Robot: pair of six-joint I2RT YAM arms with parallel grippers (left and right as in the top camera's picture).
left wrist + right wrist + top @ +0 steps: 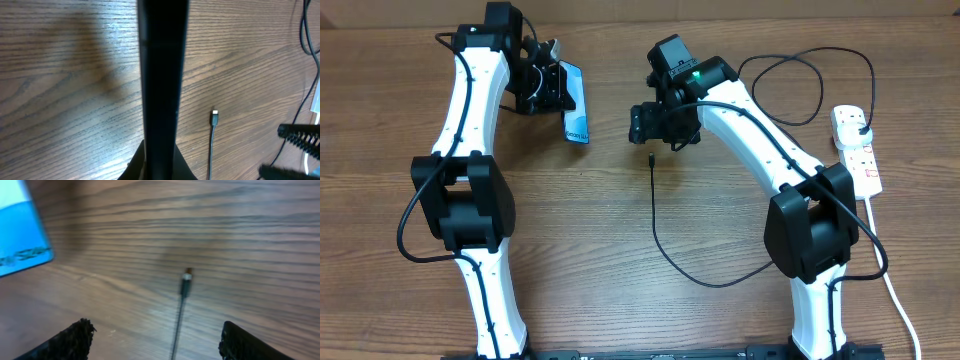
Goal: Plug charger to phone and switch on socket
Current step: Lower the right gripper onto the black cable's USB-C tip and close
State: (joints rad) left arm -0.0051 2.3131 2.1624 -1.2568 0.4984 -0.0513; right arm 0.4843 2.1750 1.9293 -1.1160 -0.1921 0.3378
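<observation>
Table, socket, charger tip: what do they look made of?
Table: wood or wood-look laminate, matte; brown grain lines. Socket: white moulded plastic, smooth-looking. Charger: black, probably rubbery sheath; tip looks bare metal, pale in the left wrist view.

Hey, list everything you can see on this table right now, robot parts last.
phone: one, light blue screen, upper left, held by the left gripper
charger: one, black, tip lying mid-table, cable looping right toward the socket
socket: one, white with red markings, right edge
white cord: one, white, from the socket toward the near edge
table: one, brown wood
left gripper: one, black, shut on the phone
right gripper: one, black, open above the charger's tip
</observation>
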